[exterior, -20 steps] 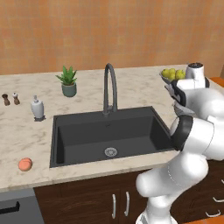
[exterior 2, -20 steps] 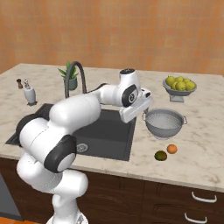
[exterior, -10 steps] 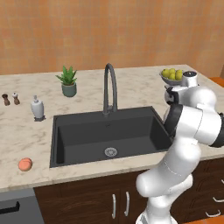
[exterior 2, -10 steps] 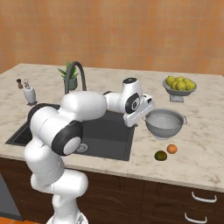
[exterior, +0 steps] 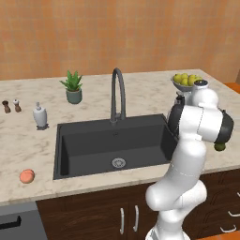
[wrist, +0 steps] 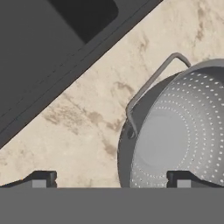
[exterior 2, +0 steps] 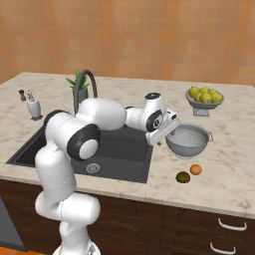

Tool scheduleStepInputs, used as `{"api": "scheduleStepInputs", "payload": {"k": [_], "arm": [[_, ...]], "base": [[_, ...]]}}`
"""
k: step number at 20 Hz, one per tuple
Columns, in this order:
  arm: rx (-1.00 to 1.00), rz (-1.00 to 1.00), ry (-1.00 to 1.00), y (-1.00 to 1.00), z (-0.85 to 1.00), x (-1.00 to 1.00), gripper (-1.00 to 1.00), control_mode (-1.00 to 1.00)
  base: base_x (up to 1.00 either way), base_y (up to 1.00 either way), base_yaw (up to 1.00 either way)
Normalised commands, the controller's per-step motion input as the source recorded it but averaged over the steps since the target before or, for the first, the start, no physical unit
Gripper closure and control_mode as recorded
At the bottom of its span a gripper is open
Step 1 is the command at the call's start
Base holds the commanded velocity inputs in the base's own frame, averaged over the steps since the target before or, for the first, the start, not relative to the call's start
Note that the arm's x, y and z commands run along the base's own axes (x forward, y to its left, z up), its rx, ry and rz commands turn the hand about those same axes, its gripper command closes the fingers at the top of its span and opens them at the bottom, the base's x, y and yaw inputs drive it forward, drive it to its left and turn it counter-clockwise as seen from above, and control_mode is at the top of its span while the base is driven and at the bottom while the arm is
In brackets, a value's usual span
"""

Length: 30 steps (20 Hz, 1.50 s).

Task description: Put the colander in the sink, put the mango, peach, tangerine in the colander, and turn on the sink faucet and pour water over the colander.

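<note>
Black sink point(exterior 2: 124, 149) sits left, empty; my gripper point(exterior 2: 167, 133) hangs spread wide, holding nothing, over the near rim of the colander point(exterior 2: 188, 141) on the desk. Step: grasp colander; next, lower, clamp rim.

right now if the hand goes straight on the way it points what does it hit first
Most likely the colander: the open hand straddles its near rim and handle, with bare counter under the other fingertip. Depth is unclear.

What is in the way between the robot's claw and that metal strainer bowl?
Nothing visible. The open gripper hangs right over the colander's near rim and handle, with bare counter beneath. The mango and tangerine lie in front of it, off the path.
</note>
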Motion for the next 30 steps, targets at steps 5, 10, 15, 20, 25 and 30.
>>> {"api": "scheduleStepInputs", "payload": {"k": [5, 10, 15, 20, 25, 30], "arm": [[0.0, -0.01, 0.01, -0.24, -0.19, 0.3, -1.0, -1.0], [0.0, -0.03, 0.04, -0.19, -0.23, 0.28, -1.0, -1.0], [0.0, -0.04, 0.02, -0.14, -0.28, 0.1, -1.0, -1.0], [0.0, -0.06, 0.05, 0.01, -0.36, -0.01, 1.0, -1.0], [0.0, 0.0, 0.03, 0.12, -0.17, -0.19, 1.0, -1.0], [0.0, 0.08, 0.0, 0.32, 0.04, -0.36, 1.0, -1.0]], "base": [[0.0, 0.0, 0.0], [0.0, 0.0, 0.0], [0.0, 0.0, 0.0], [0.0, 0.0, 0.0], [0.0, 0.0, 0.0], [0.0, 0.0, 0.0]]}}
